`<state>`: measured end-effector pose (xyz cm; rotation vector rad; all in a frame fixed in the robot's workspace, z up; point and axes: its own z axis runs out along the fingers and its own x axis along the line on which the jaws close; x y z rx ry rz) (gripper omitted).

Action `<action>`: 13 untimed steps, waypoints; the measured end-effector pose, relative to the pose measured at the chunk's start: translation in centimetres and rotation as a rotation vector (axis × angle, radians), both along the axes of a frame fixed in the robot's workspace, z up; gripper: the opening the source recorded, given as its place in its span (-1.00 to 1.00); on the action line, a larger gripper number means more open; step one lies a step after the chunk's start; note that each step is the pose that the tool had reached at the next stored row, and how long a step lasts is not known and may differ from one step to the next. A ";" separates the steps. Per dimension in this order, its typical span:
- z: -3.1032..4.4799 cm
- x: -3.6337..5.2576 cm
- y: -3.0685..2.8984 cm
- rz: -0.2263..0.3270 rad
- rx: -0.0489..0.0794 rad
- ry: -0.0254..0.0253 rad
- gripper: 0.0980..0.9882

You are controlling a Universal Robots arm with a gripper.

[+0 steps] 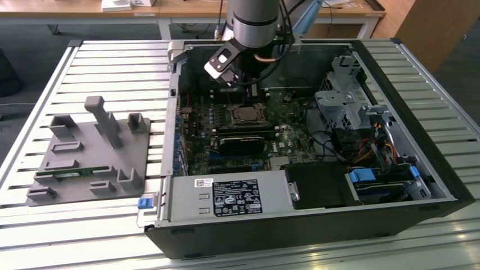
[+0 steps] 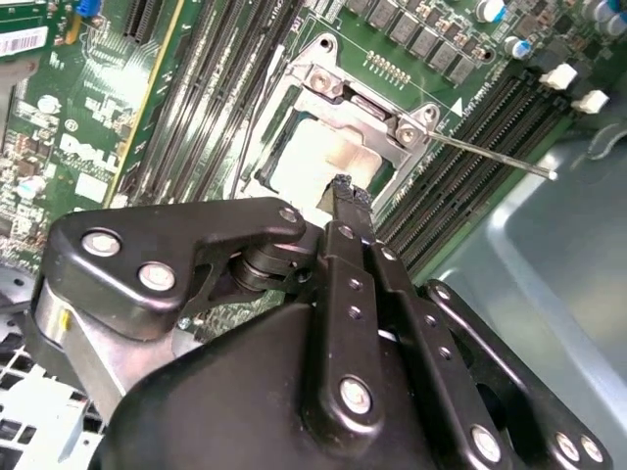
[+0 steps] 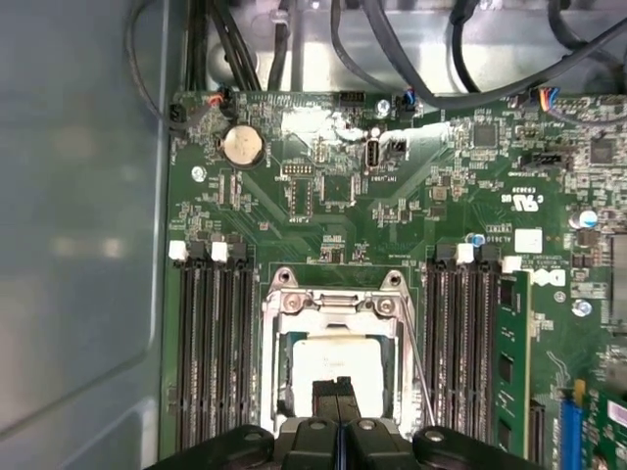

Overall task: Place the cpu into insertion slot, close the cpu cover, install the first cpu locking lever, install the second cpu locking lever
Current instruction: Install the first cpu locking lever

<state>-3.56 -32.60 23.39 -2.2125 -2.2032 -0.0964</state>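
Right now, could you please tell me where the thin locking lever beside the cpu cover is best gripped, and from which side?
Probably near the free end of the locking lever, coming from above with the gripper spanning the rod. It is a thin straight wire, and that end juts clear of the cpu cover, over the memory slots.

The arm [image 1: 251, 22] points down, jaws seemingly pressed together.

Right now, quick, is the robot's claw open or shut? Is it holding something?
Gripper: shut, fingertips pressed together just above the cpu, nothing seen between them.
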 end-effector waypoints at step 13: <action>4.13 0.00 0.01 0.000 0.000 -0.0001 -0.98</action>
